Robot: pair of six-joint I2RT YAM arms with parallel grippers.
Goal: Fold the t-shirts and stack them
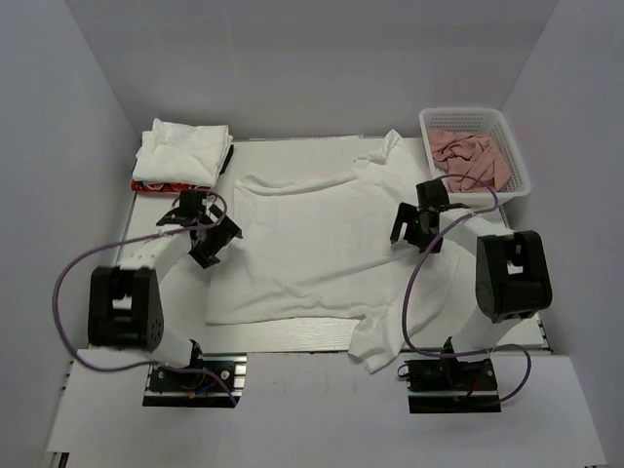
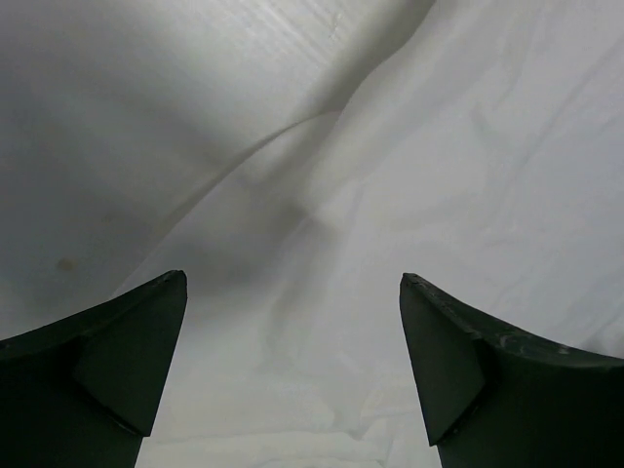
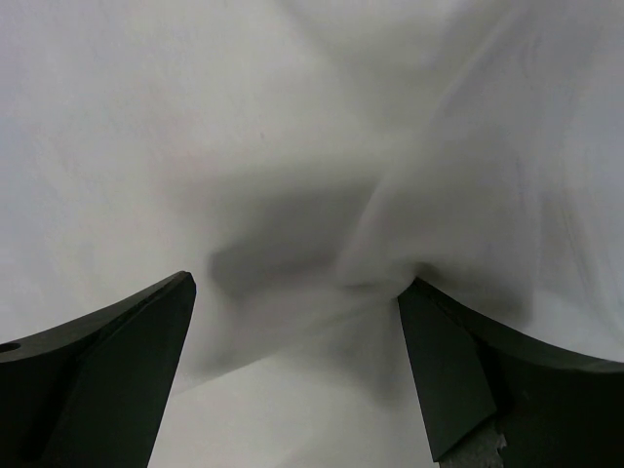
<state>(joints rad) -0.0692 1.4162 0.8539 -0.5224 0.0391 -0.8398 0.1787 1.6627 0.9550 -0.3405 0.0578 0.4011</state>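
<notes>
A large white t-shirt (image 1: pixel 312 244) lies spread flat across the middle of the table, one sleeve toward the far right, another hanging at the near edge. A folded white t-shirt (image 1: pixel 180 151) rests at the far left on top of a red printed item. My left gripper (image 1: pixel 216 237) hovers open over the shirt's left edge; in the left wrist view white cloth (image 2: pixel 390 195) fills the space between its fingers. Over the shirt's right side my right gripper (image 1: pixel 417 226) is open, and a raised fold of cloth (image 3: pixel 390 263) touches its right finger (image 3: pixel 458 370).
A white basket (image 1: pixel 522 161) at the far right holds salmon-pink cloths (image 1: pixel 473 156). White walls close in the table on the left, right and back. A black object (image 1: pixel 226 159) lies beside the folded stack.
</notes>
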